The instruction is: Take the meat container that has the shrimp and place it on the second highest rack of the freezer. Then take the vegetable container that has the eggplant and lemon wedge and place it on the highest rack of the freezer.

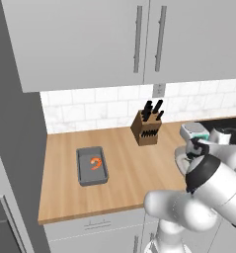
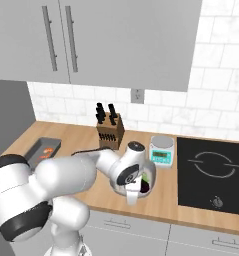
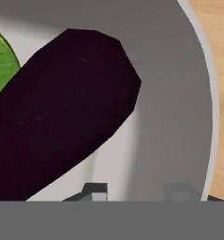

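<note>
The vegetable container, a pale oval bowl, sits on the counter in front of the scale. My gripper reaches down into it at its near rim. Its tips stand apart against the bowl's grey inner wall. The dark-purple eggplant lies just ahead of the fingers, with the lemon wedge behind it. The meat container, a dark-grey tray holding the orange shrimp, rests far to the left on the counter. The freezer's grey side rises at the left; its racks are hidden.
A wooden knife block stands against the tiled wall between tray and bowl. A small kitchen scale sits right behind the bowl, and a black cooktop lies to its right. Grey upper cabinets hang overhead.
</note>
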